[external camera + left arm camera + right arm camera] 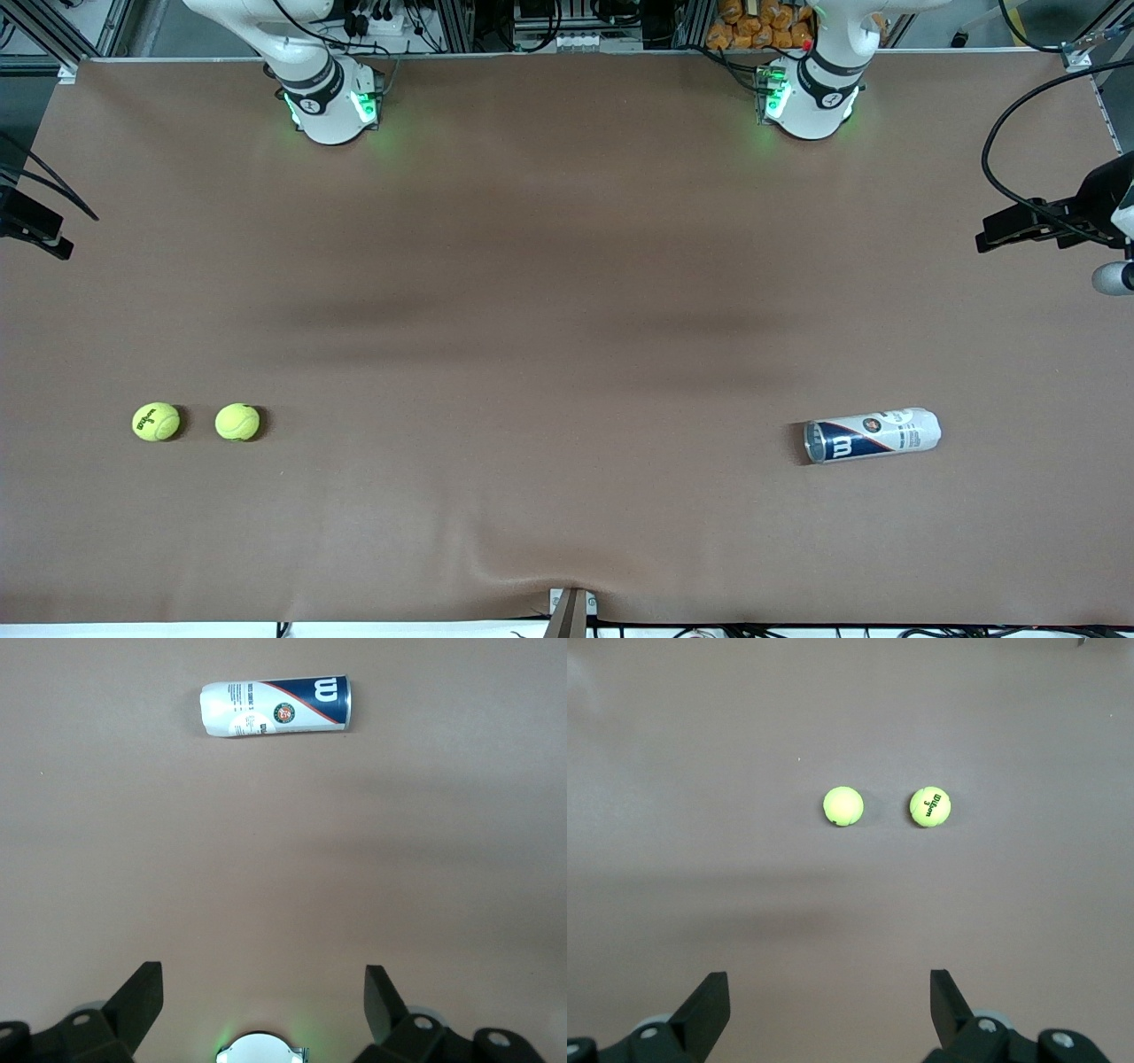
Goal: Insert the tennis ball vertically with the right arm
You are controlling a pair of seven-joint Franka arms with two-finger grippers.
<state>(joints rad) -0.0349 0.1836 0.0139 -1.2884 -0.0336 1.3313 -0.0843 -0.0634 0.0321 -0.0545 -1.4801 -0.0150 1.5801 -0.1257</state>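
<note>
Two yellow-green tennis balls lie side by side near the right arm's end of the table: a printed one [156, 422] [929, 806] and a plain one [237, 422] [843, 805]. A white and navy ball can [873, 435] [275, 707] lies on its side near the left arm's end. My right gripper [828, 979] hangs open high over bare table, well short of the balls, with nothing between its fingers. My left gripper [263, 973] is also open and empty, high over the table near its own base [811, 97]. Both grippers show in the front view.
The brown table cover [567, 266] has a wrinkle by a metal bracket [571, 611] at the front edge. My black left gripper with cables [1054, 221] juts in at the left arm's end, and my black right gripper at the right arm's end.
</note>
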